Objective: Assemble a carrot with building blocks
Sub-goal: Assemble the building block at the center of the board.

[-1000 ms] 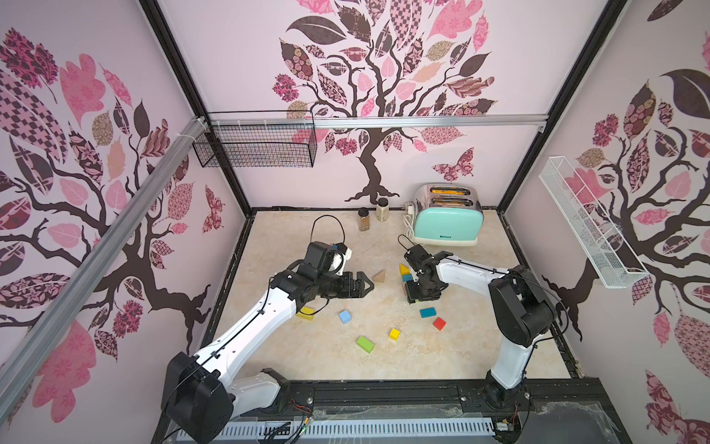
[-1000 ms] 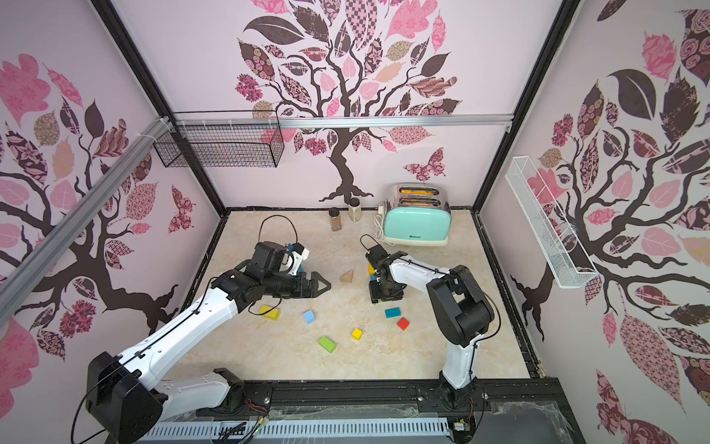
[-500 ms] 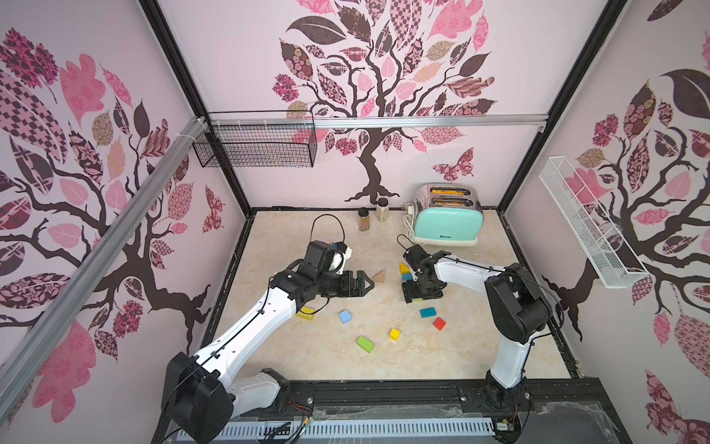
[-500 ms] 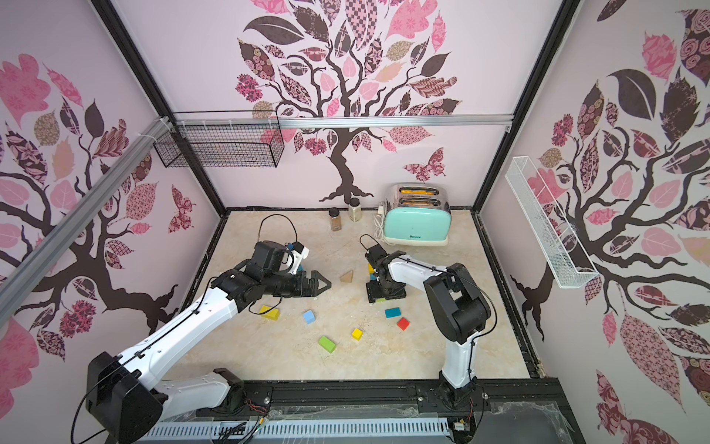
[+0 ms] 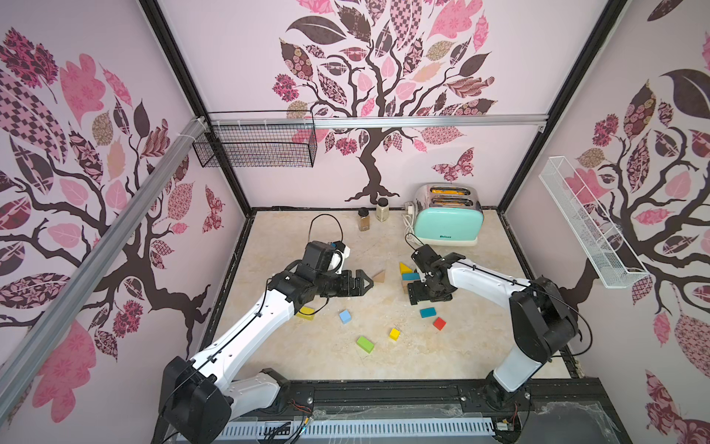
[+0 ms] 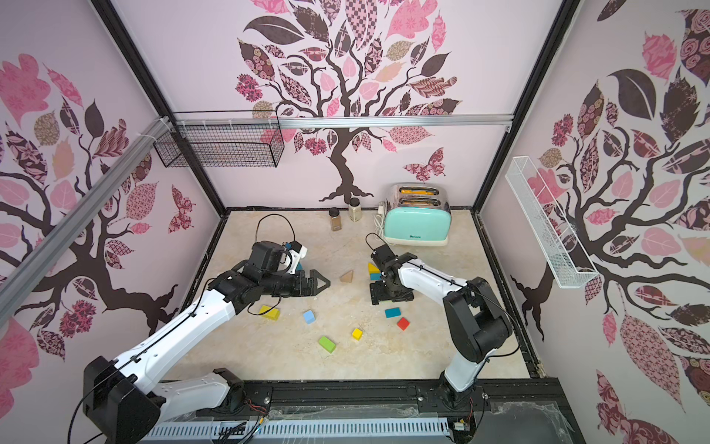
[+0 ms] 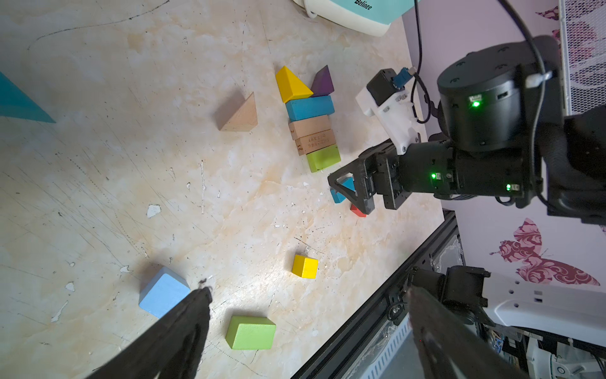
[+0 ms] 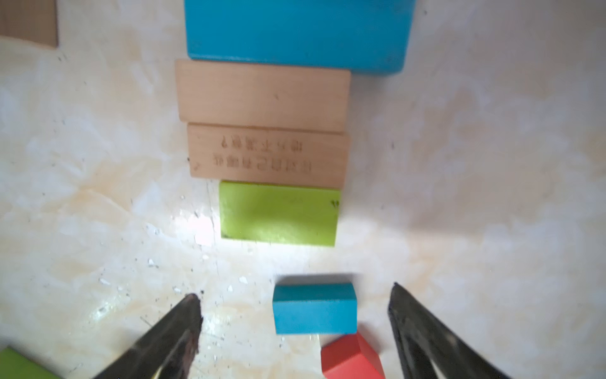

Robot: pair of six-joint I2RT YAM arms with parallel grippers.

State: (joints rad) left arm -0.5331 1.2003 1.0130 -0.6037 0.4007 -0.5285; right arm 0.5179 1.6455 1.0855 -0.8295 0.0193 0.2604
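While the right pincer (image 8: pixel 293 295) hangs with its jaws wide apart and empty, a teal brick (image 8: pixel 314 308) lies on the tabletop (image 8: pixel 492 164) between its fingertips, touching neither, with a red block (image 8: pixel 351 359) just beside that brick. Ahead of the tips runs a touching row: green brick (image 8: pixel 278 213), two bare wood bricks (image 8: pixel 267 152), then a farther teal brick (image 8: pixel 295 32). The left pincer (image 5: pixel 365 283) is spread too, gripping nothing. A bare wood wedge (image 5: pixel 379 276) sits just off its tips, and a light blue block (image 7: pixel 164 292) lies near, to one side.
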